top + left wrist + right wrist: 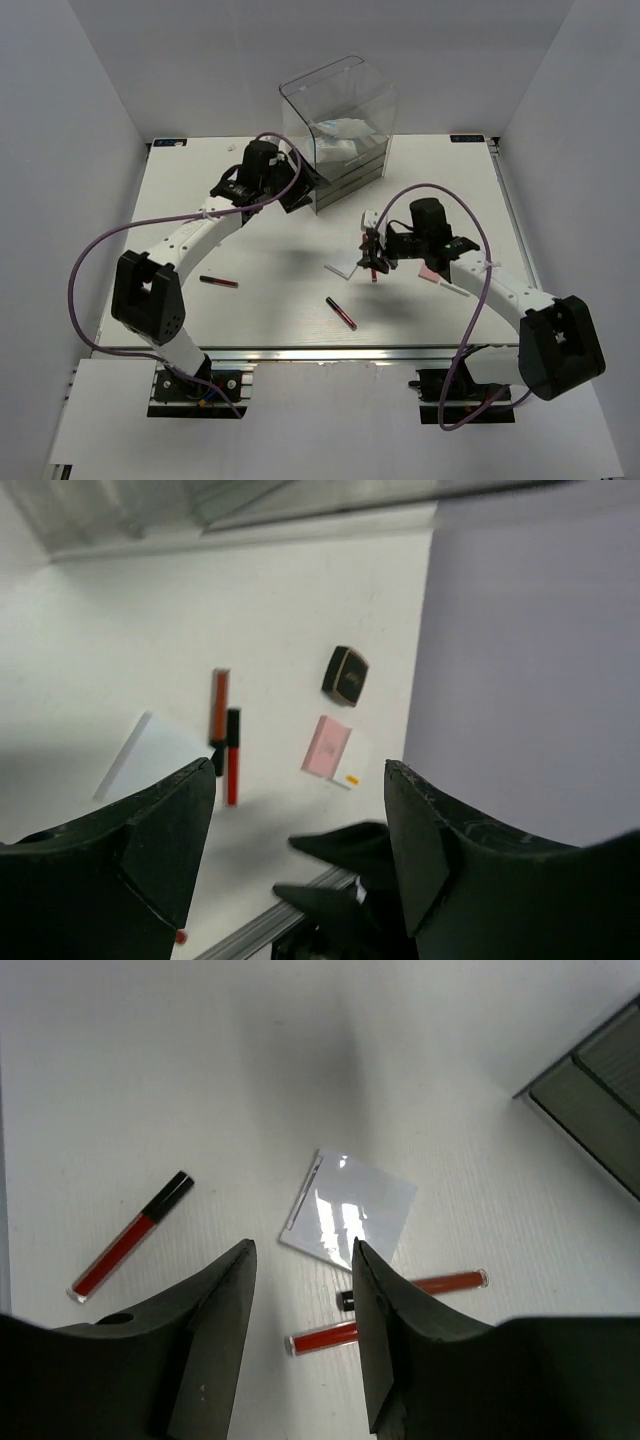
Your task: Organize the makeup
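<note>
The makeup lies scattered on the white table (270, 320). My right gripper (372, 258) (300, 1245) hovers open over a white flat packet (343, 268) (350, 1210) and two red sticks (325, 1338) (450, 1282), nothing between its jaws. Two more red-and-black sticks (218, 282) (341, 313) lie nearer the front. A pink palette (430, 272) (326, 746) and a black compact (345, 673) lie by the right arm. My left gripper (298, 190) (300, 770) is open and empty beside the clear drawer box (335, 130), which holds white packets (345, 135).
The tall clear box stands at the table's back centre, its corner showing in the right wrist view (600, 1080). Grey walls close in the table on the left, right and back. Purple cables arch over both arms. A white pad (352, 772) touches the pink palette.
</note>
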Available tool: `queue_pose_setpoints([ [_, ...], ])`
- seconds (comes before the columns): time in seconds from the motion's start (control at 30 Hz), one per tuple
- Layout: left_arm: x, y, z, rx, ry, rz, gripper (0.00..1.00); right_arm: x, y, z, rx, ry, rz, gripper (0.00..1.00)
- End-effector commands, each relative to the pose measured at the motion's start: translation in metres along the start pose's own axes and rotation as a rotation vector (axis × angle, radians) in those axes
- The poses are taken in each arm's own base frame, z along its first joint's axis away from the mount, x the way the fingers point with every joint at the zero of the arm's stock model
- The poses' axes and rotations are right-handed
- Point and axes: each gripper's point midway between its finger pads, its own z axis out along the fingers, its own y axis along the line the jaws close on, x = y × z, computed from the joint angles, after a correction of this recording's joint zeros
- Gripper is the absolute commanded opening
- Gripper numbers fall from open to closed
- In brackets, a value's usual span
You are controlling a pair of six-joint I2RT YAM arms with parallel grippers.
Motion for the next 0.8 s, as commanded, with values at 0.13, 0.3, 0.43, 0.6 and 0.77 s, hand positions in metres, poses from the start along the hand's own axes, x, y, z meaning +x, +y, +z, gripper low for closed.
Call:
queue_pose_setpoints([
  [0.13, 0.015, 0.031, -0.041, -0.102, -0.034, 0.054, 0.63, -0.037, -0.094, -0.014, 0.385, -0.139, 0.568, 0.52],
  [0.3, 0.021, 0.044, -0.051, -0.079, -0.088, 0.027, 0.29, -0.014, -0.161, -0.022, 0.482, -0.224, 1.023, 0.54],
  [0.43, 0.013, 0.026, -0.059, 0.064, -0.163, 0.013, 0.29, -0.024, -0.185, -0.006, 0.354, -0.362, 1.135, 0.59],
  [0.6, 0.005, 0.018, -0.066, 0.156, -0.247, 0.001, 0.62, -0.028, -0.214, 0.012, 0.306, -0.439, 1.169, 0.56],
  [0.77, 0.002, 0.017, -0.071, 0.165, -0.274, 0.007, 0.66, -0.005, -0.235, 0.036, 0.278, -0.442, 1.209, 0.51],
])
